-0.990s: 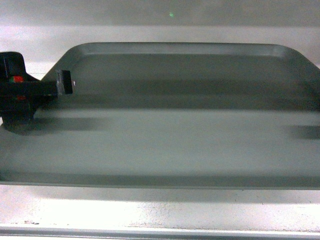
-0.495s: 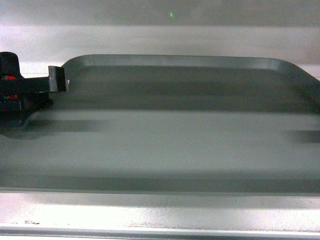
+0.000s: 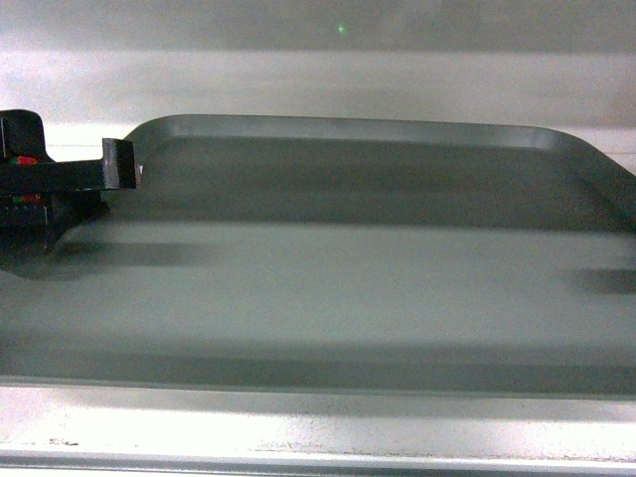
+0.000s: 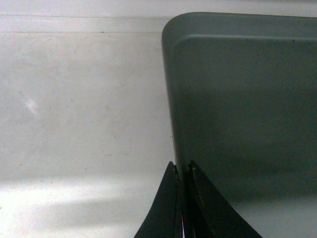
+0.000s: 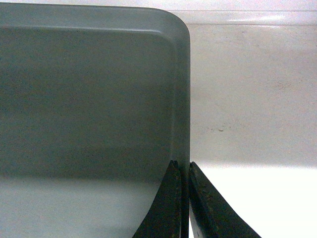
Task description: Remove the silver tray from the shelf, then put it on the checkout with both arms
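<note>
The silver tray fills most of the head view, flat over the white shelf. My left gripper reaches in from the left and is shut on the tray's left rim near the far corner. In the left wrist view the left gripper has one finger on each side of the rim of the tray. The right gripper is likewise shut on the right rim of the tray; it is outside the head view. The checkout is out of view.
The shelf's lipped front edge runs along the bottom of the head view and a pale back wall stands behind the tray. Bare scuffed shelf board lies left of the tray, and more lies to its right.
The tray has slid toward the shelf's front edge: its far rim and near rim both sit lower in the head view. The left gripper stays clamped on the rim and has moved with it.
</note>
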